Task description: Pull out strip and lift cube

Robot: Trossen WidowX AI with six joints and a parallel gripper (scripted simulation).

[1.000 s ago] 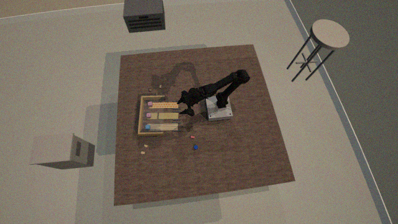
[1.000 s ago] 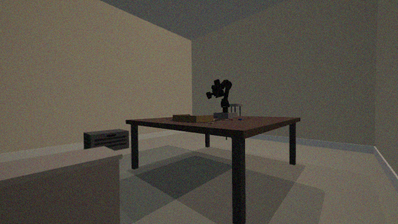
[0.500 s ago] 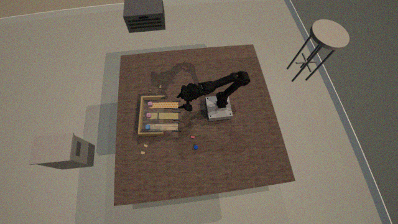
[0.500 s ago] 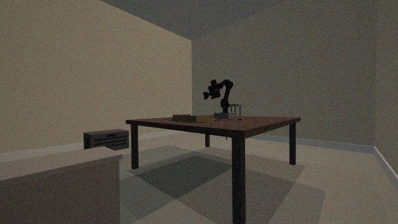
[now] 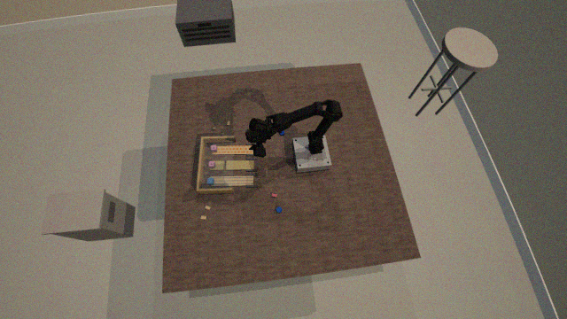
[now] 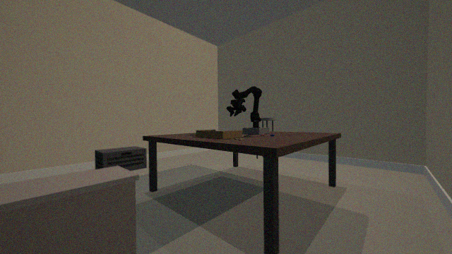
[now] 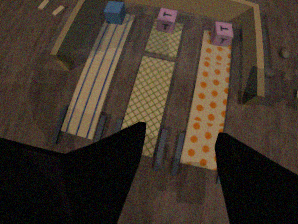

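Observation:
An orange-dotted strip point(image 5: 235, 150) point(image 7: 212, 92) shows no gap; a pink cube point(image 5: 213, 147) point(image 7: 222, 33) marked T sits at its far end. The middle green crosshatched strip point(image 5: 239, 165) point(image 7: 150, 90) is split from a short far piece point(image 7: 162, 46) by a gap; another pink T cube point(image 5: 212, 164) point(image 7: 167, 20) sits on that piece. A blue-striped strip point(image 5: 235, 181) point(image 7: 97, 80) without a visible gap bears a blue cube point(image 5: 210, 181) point(image 7: 115, 12), no letter visible. My gripper point(image 6: 237, 113) point(image 7: 181, 135) is partly open and empty, high above the near ends of the middle and dotted strips.
A low wooden wall point(image 5: 200, 168) point(image 7: 259, 50) encloses the strips' far ends and sides. Short dark rails point(image 7: 161, 149) flank the near ends. Blue pieces point(image 5: 278, 209) point(image 5: 282, 133), a red piece point(image 5: 275, 195) and small tan pieces point(image 5: 207, 207) lie on the table around.

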